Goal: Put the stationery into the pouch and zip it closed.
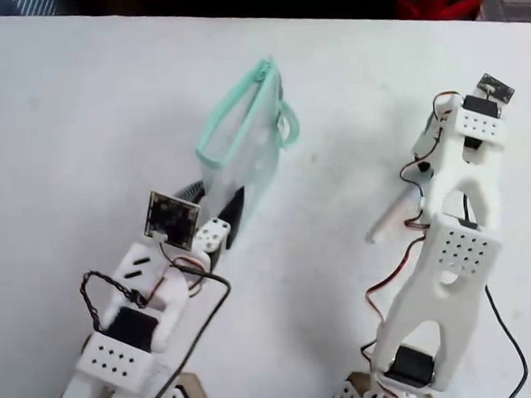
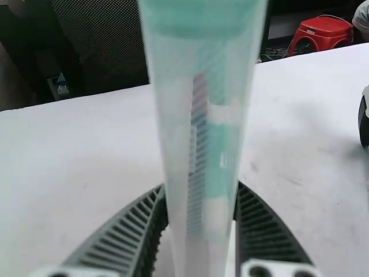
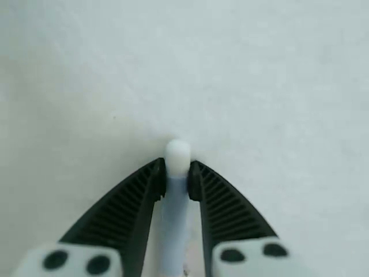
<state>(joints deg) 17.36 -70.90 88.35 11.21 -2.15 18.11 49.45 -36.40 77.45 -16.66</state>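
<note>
L gripper (image 2: 202, 190) clamps pouch (image 2: 202, 86) upright, mouth open for loading; R gripper (image 3: 177, 170) pinches white stick (image 3: 177, 151), prob. next in.

I saw a white table (image 1: 79, 102) under bright, even light. Past its far edge the room was dark. A red stool (image 2: 320, 34) stood on the floor at the far right. A black mesh chair back (image 2: 98, 40) also stood beyond that edge.
</note>
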